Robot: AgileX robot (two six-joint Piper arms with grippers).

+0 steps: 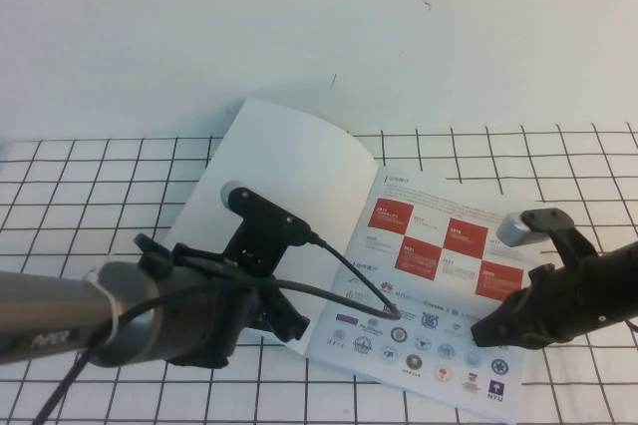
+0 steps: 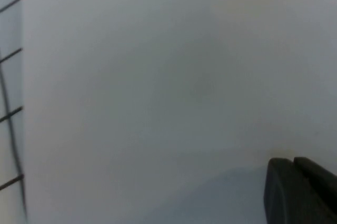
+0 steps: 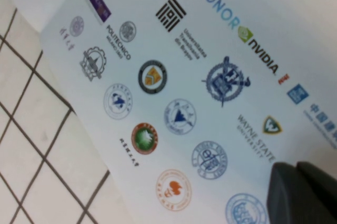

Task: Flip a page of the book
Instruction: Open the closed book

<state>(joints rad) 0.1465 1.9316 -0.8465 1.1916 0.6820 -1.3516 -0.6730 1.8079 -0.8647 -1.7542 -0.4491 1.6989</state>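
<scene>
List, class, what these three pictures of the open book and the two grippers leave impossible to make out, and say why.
1. Left gripper fingertips: high view, hidden by its own arm, above the page.
2. Right gripper fingers: high view, dark and foreshortened, over the book.
3. Small text by the red squares: high view, too small.
4. Page front: faces down.

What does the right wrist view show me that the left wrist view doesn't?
Only the right wrist view: the inner leaf with its logo rows, including HONOR, NVIDIA and Wayne State.
Only the left wrist view: the page, turned over, its plain white reverse filling the frame.
Both: a strip of the grid-lined table at the book's edge, and dark closed fingertips in one corner, the right gripper over the inner leaf, the left gripper over the page.
</scene>
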